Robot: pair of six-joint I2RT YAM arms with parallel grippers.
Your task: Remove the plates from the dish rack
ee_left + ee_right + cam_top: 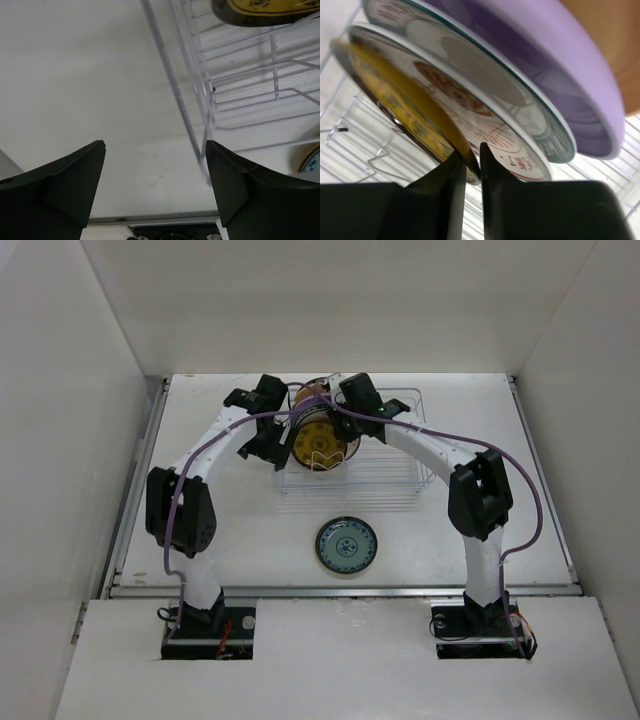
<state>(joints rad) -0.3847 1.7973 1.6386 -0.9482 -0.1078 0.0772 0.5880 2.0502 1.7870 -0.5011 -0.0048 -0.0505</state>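
The white wire dish rack [395, 485] stands mid-table with plates upright at its left end. In the right wrist view they stand in a row: dark brown plate with yellow pattern [395, 95], white plate with orange pattern [490, 135], white plate with teal rim [555, 145], lilac plate [560, 75], tan plate [615, 45]. My right gripper [472, 160] is shut on the rim of the brown-yellow plate [318, 440], from above [345, 405]. My left gripper [156, 190] [272, 445] is open and empty, over the table just left of the rack.
A teal patterned plate [346, 546] lies flat on the table in front of the rack; its edge shows in the left wrist view [310, 160]. The rack's wire wall [200, 100] runs close to my left gripper's right finger. White walls enclose the table.
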